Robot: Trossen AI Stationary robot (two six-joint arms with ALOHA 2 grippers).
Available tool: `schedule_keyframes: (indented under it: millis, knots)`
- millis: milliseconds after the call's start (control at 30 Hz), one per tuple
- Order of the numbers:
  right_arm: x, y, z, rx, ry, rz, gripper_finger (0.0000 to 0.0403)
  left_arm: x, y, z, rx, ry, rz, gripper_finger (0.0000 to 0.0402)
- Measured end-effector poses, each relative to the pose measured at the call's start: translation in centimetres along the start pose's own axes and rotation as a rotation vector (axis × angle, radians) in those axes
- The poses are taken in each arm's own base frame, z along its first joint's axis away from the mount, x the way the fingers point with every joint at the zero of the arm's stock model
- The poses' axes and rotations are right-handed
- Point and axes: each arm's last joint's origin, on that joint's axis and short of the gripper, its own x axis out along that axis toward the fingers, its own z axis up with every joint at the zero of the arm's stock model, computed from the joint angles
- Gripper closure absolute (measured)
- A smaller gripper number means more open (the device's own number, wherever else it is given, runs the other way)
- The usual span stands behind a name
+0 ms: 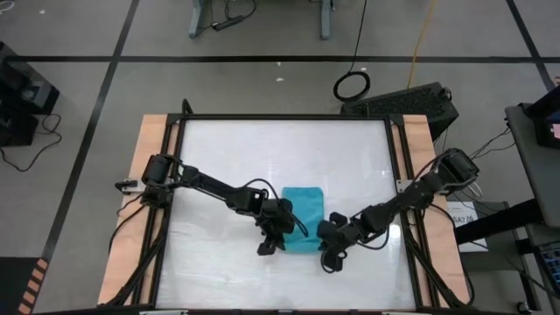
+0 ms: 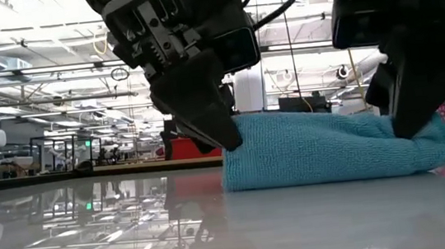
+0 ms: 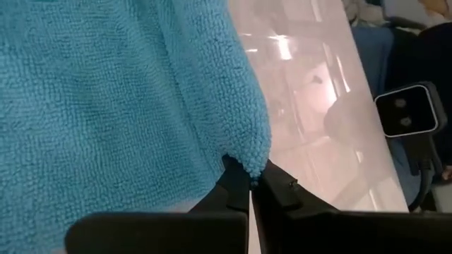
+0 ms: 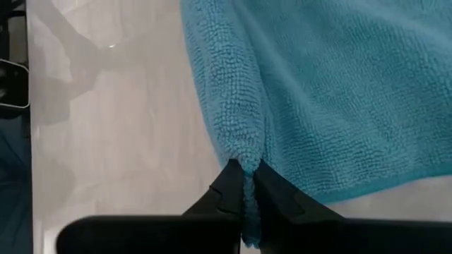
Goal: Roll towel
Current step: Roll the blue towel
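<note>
A: Where does the small turquoise-blue soft cloth towel sit?

B: Low centre of the overhead frame, lying flat on the glossy white table, with both dark arms meeting at its lower edge.

A: And the grip?

B: The left gripper is pinched closed on one near corner of the cloth; the right gripper is clamped on the other, a fold of fabric squeezed between its fingers.

A: How should the roll go?

B: Probably both corners ought to lift together, level, and turn over toward the frame's top, keeping the edge taut so the roll stays even.

A: The pose?

B: Each arm reaches inward from its side, wrists low, fingers angled down at the table.
</note>
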Motion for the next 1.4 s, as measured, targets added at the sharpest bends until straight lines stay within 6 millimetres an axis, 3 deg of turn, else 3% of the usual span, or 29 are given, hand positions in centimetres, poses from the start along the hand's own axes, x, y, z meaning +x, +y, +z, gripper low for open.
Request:
schedule_keyframes:
  millis: [233, 467, 700, 867, 1067, 1400]
  knots:
    - [0.1, -0.7, 0.7, 0.016, 0.011, 0.002, 0.0375, 1.6, 1.2, -1.0, -0.093, 0.044, 0.009, 0.0399]
    - [-0.3, -0.9, 0.6, -0.061, 0.051, 0.019, 0.0270, 2.1, 1.6, -1.2, -0.116, 0.058, -0.006, 0.0398]
    - [-3.1, -0.1, -0.2, -0.315, 0.050, 0.024, 0.0190, 1.8, 2.3, -1.2, -0.156, 0.057, -0.014, 0.0395]
    - [-3.9, 1.4, -2.3, -0.657, -0.012, -0.088, 0.0188, 1.6, 2.7, -1.1, -0.174, 0.054, -0.021, 0.0394]
    - [-2.4, 3.1, -4.8, -1.056, -0.088, -0.240, 0.0202, 1.3, 3.2, -1.1, -0.200, 0.045, -0.013, 0.0393]
    - [1.1, 3.8, -6.1, -1.317, -0.166, -0.409, 0.0204, 0.9, 3.7, -1.0, -0.237, 0.036, -0.002, 0.0393]
